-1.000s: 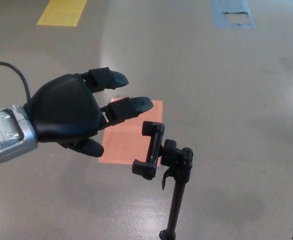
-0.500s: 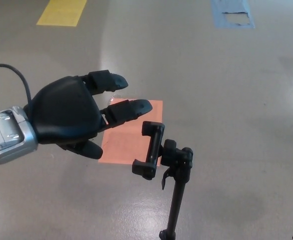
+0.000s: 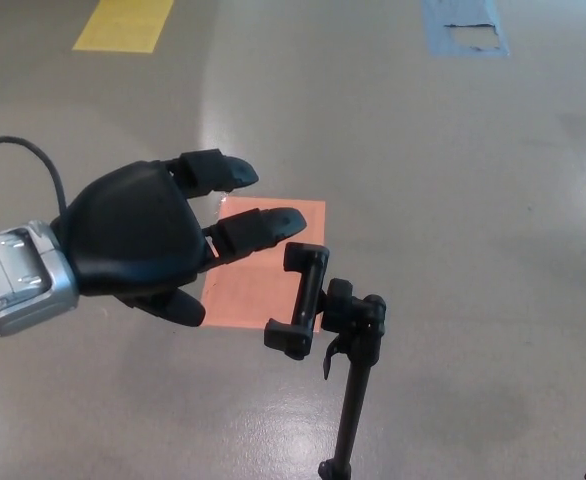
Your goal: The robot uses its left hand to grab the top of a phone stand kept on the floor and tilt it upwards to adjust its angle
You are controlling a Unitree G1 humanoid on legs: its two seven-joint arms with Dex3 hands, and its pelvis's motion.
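Observation:
A black phone stand (image 3: 353, 390) rises from the floor at lower centre. Its empty clamp (image 3: 300, 299) at the top faces left and stands nearly upright. My left hand (image 3: 148, 235) comes in from the left, just left of and slightly above the clamp. The hand is open, its fingers (image 3: 263, 222) spread and pointing right; the lower fingertip is close to the clamp's top end without touching it. The thumb hangs below the palm. Nothing is held. My right hand does not show.
An orange-pink rectangle (image 3: 253, 290) marks the grey floor behind the clamp. A yellow patch (image 3: 125, 24) lies at far top left, a blue patch (image 3: 463, 25) at top right. A black cable (image 3: 23, 150) loops from my left wrist.
My left hand has sunk slightly and edged right, bringing its lower fingertip nearer the clamp's top. The stand has not moved.

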